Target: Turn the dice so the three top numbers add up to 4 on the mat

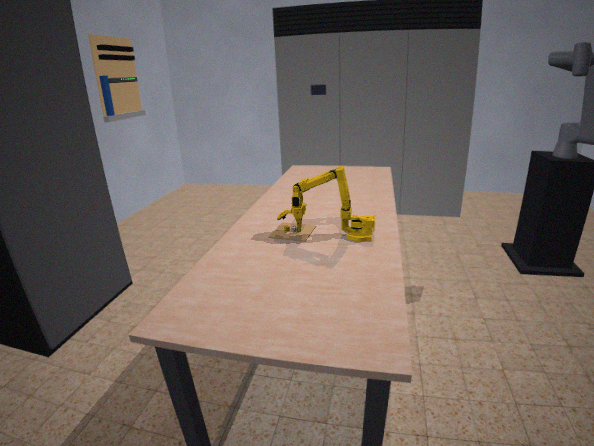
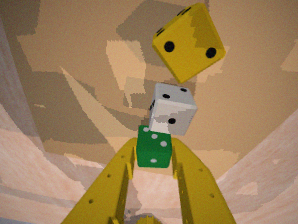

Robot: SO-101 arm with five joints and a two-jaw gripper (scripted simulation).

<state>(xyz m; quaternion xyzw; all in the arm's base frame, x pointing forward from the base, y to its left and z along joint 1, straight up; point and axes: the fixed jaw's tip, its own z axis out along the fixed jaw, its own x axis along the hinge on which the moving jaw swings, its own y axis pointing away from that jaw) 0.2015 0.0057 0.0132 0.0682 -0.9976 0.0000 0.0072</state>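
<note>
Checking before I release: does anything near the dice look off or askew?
The green die, clamped in the gripper, sits pressed against the white die. The yellow die sits apart. All are over the mat.

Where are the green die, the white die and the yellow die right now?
green die (image 2: 154,149), wrist view, on its pip face between the gripper's fingers
white die (image 2: 172,107), wrist view, centre of its body
yellow die (image 2: 189,49), wrist view, on its two-pip face

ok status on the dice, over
Gripper shut on green die. White die right ahead, looks touching the green one. Yellow die beyond, apart. All over the mat.
</note>
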